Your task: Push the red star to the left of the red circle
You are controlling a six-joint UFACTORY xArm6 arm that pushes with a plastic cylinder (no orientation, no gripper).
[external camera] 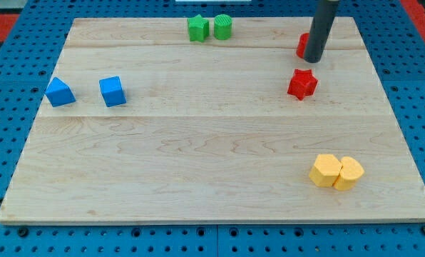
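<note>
The red star [302, 84] lies on the wooden board at the view's upper right. The red circle [301, 46] sits just above it, mostly hidden behind my rod, with only its left edge showing. My tip [313, 60] rests on the board right beside the red circle, a short way above and slightly right of the red star, apart from the star.
A green star [197, 28] and a green circle [222, 27] stand at the top centre. Two blue blocks [60, 93] [113, 91] lie at the left. Two yellow blocks [326, 170] [349, 173] touch at the lower right. The board's right edge [383, 78] is close.
</note>
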